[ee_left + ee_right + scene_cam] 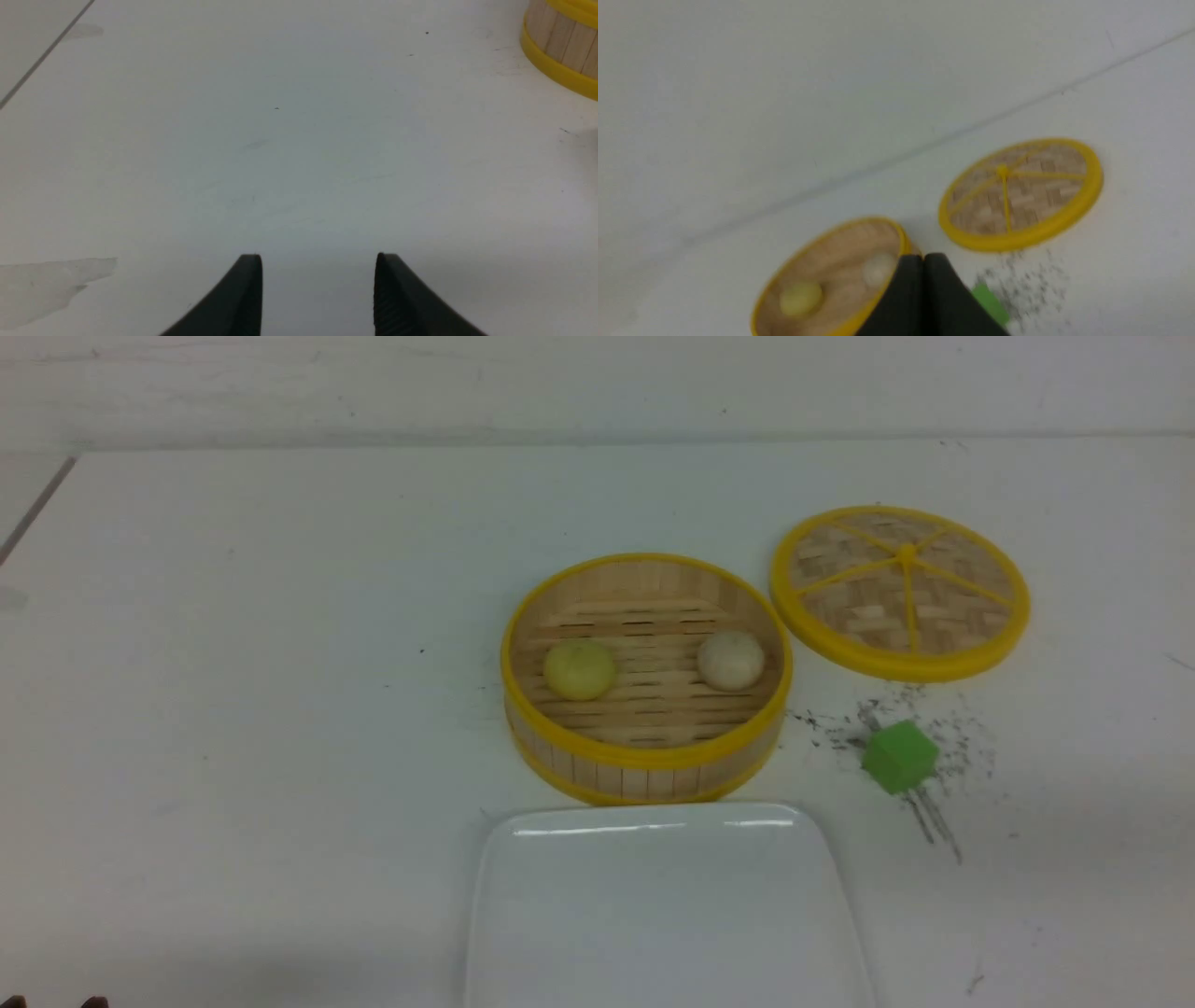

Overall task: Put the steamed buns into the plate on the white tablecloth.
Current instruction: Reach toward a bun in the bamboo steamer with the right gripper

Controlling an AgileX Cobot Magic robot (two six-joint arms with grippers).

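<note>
A pale yellow bun (579, 669) and an off-white bun (730, 660) lie in the open bamboo steamer (644, 761) at the middle of the white tablecloth (261, 644). The glossy white plate (663, 915) lies just in front of the steamer and holds nothing. In the right wrist view both buns, yellow (800, 297) and off-white (878, 269), show in the steamer beyond my right gripper (923, 257), whose fingers are pressed together. My left gripper (317, 256) is open and empty over bare tablecloth, with the steamer's wall (563, 44) off to one side. Neither gripper shows clearly in the front view.
The round woven yellow-rimmed lid (901, 590) lies flat to the right of the steamer. A green cube (899, 756) sits among grey-black scuffs in front of the lid. The table's far edge meets a white wall.
</note>
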